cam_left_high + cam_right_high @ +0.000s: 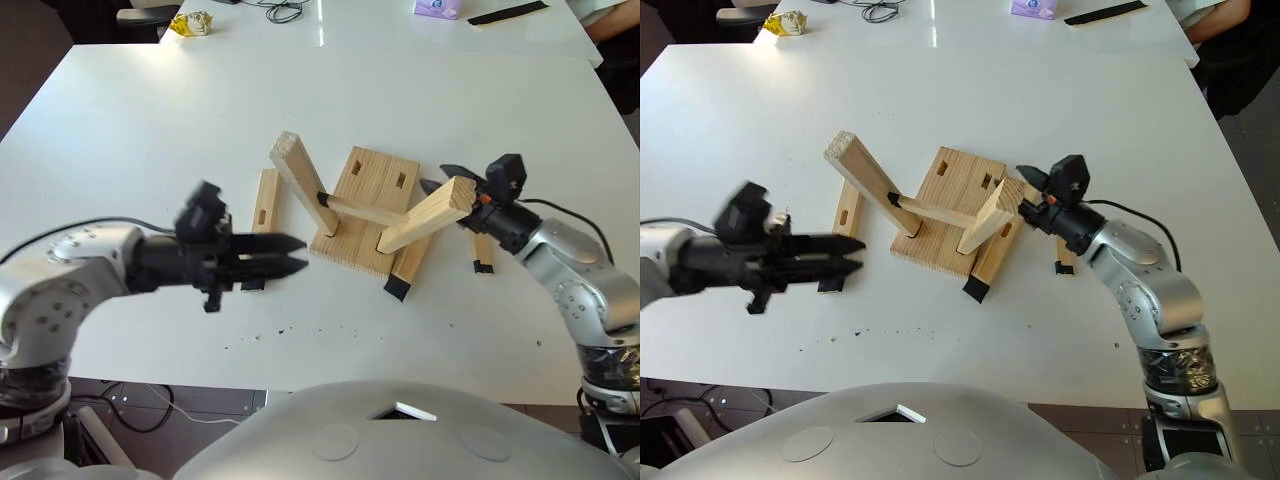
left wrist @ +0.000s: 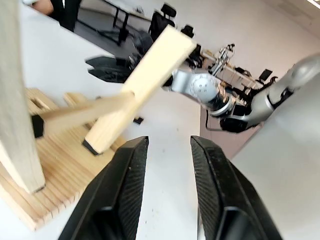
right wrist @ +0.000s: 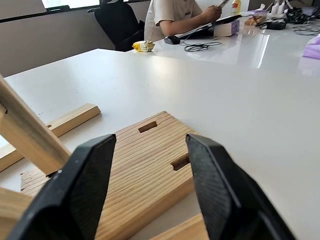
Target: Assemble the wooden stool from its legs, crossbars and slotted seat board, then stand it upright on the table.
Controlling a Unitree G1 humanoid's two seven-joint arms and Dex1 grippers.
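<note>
Left arm (image 1: 90, 270) is bent at the elbow, with the forearm held roughly level and swung across toward the robot's right. Left gripper (image 1: 298, 254) is pointed sideways toward the right arm; its fingers (image 2: 122, 185) are kept parted by a narrow gap and are closed on nothing. Right arm (image 1: 570, 265) is bent at the elbow, forearm angled forward and inward. Right gripper (image 1: 436, 177) is pointed toward the robot's left, slightly raised at the wrist. Its fingers (image 3: 87, 185) are spread wide and held empty. The two grippers are kept well apart, tips turned roughly toward each other.
</note>
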